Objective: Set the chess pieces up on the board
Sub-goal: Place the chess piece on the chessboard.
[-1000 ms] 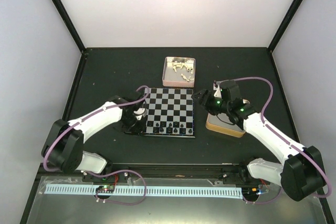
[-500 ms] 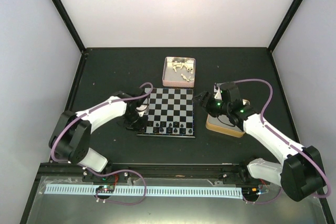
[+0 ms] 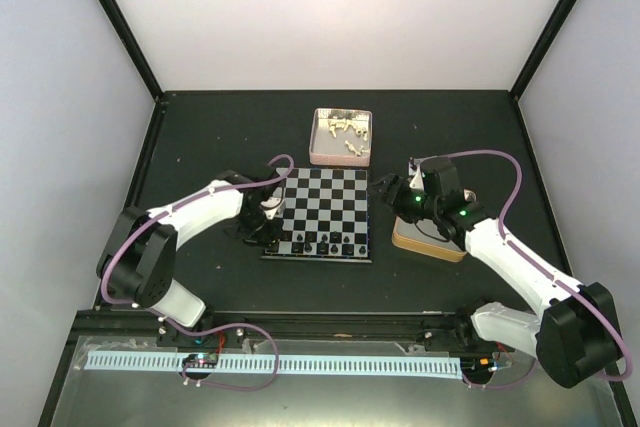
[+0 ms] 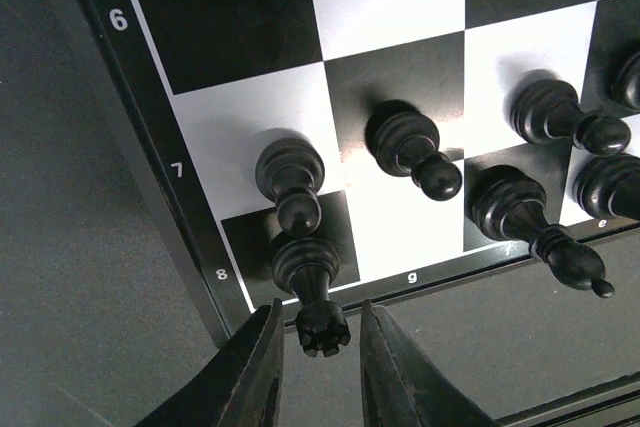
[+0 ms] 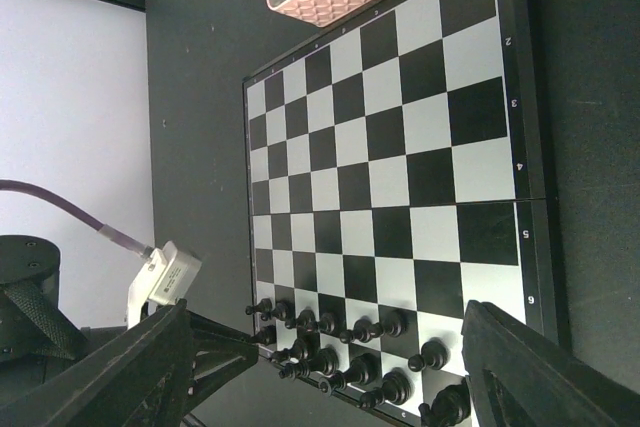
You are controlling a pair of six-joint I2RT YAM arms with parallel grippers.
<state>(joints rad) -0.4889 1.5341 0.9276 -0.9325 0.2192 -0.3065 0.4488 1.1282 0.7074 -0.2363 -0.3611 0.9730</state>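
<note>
The board (image 3: 325,209) lies in the middle of the table, with several black pieces (image 3: 335,245) standing in its two near rows. In the left wrist view a black rook (image 4: 310,282) stands upright on the corner square by the 8 mark. My left gripper (image 4: 320,352) is open, with a finger on each side of the rook's top and a small gap on both sides. In the top view it sits at the board's near left corner (image 3: 270,235). My right gripper (image 5: 340,377) is wide open and empty, hovering by the board's right edge (image 3: 385,187). Its view shows the black pieces (image 5: 350,332). The white pieces (image 3: 345,132) lie in a tin.
A pink rectangular tin (image 3: 318,147) holding the white pieces stands just behind the board. A tan tin (image 3: 428,240) lies right of the board, under my right arm. Black frame posts and pale walls enclose the dark table.
My left arm has swung its elbow in and settled the gripper at the board's near left corner. My right gripper has drawn back slightly to the right.
</note>
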